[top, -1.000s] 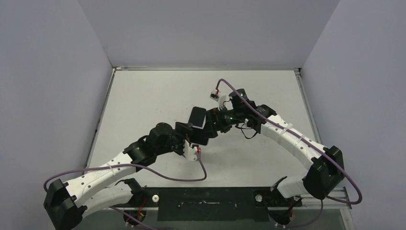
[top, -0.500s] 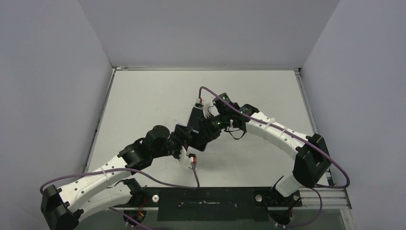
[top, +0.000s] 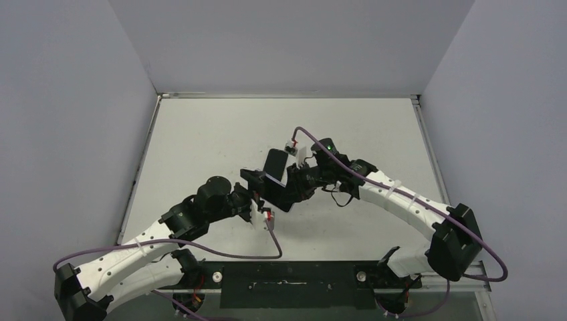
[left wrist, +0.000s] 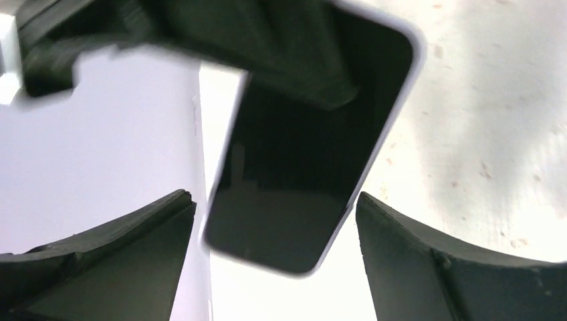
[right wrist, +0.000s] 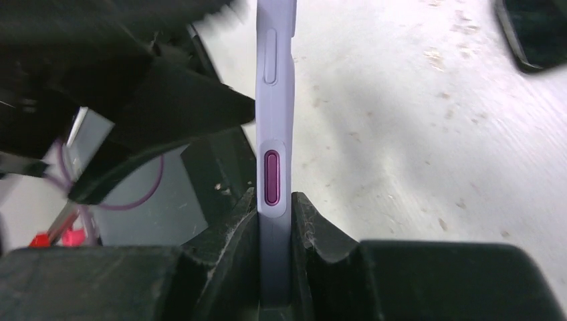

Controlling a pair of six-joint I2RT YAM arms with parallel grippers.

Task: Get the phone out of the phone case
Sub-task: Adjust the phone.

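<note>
The phone [left wrist: 301,187] has a dark screen and sits inside a lavender phone case [right wrist: 274,134] with a magenta side button. It is held off the table, tilted, in the middle of the top view [top: 275,164]. My right gripper [right wrist: 274,204] is shut on the case, its two pads pinching the case's thin edge. From the left, my left gripper [left wrist: 274,210] stands open around the phone's lower end. Its fingers [left wrist: 120,261] flank the phone with a gap on both sides. The back of the case is hidden.
The white table [top: 200,140] is walled by grey panels on three sides. Both arms meet near its middle, with purple cables [top: 220,249] looping off each wrist. A dark rounded shape [right wrist: 535,27] shows at the top right of the right wrist view.
My right gripper went from open to shut on the case's edge. My left gripper then opened and let go of the phone. Both wrists shifted slightly around the table's middle.
</note>
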